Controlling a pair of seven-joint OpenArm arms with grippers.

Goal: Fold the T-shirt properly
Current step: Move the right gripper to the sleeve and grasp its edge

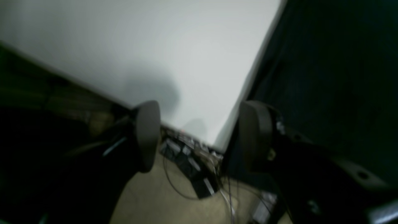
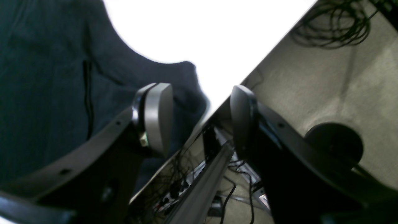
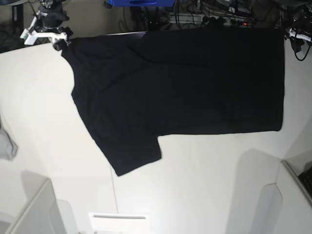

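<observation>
Now one T-shirt (image 3: 195,83) spread flat on table (image 3: 204,185); two pincers, left (image 1: 199,137), right (image 2: 200,119), both released.

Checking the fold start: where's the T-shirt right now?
In the base view the T-shirt lies spread on the white table, against its far edge, between the two grippers at the far corners.

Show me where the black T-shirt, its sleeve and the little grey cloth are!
T-shirt (image 3: 195,83): base view, middle of its body.
sleeve (image 3: 129,151): base view, the near short sleeve.
grey cloth (image 3: 7,146): base view, its part showing at the left edge.
</observation>
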